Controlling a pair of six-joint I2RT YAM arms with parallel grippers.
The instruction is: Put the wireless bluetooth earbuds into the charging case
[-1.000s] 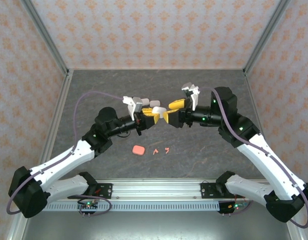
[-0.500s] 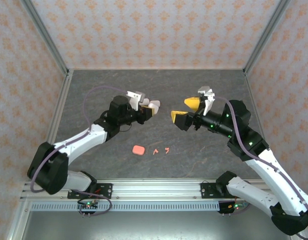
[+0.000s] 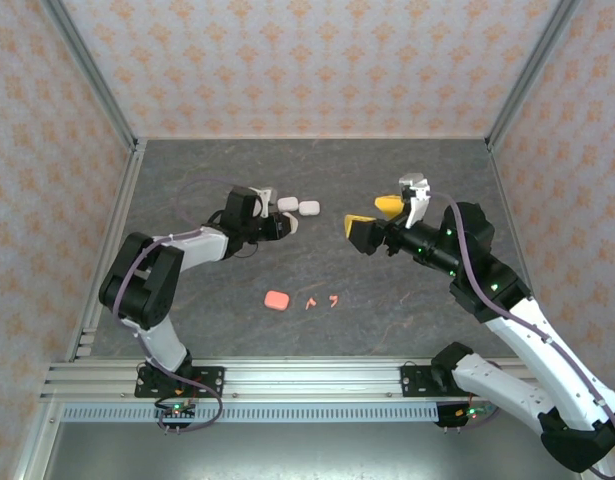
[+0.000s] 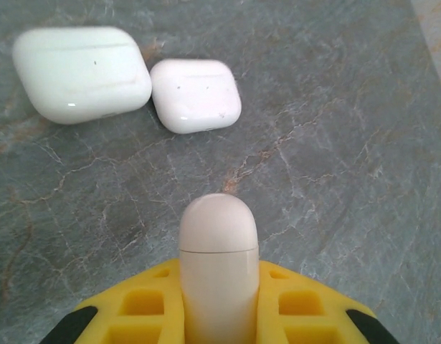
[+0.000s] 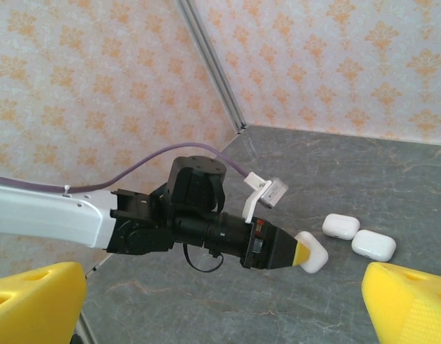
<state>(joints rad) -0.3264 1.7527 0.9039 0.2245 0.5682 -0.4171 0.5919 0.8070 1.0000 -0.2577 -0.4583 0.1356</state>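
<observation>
Drawn apart since a second ago, left jaws pinch a closed white case point(image 4: 218, 236), right jaws stand spread. Two coral-pink earbuds point(image 3: 334, 299) lie on the near worktop point(image 3: 417, 300), right of a pink case point(image 3: 277, 299); setting the held case down by the other two white ones seems next.

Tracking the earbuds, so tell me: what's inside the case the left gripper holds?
Only its shell shows: the cream case in the left gripper is shut, lid seam closed, so its inside is covered.
</observation>
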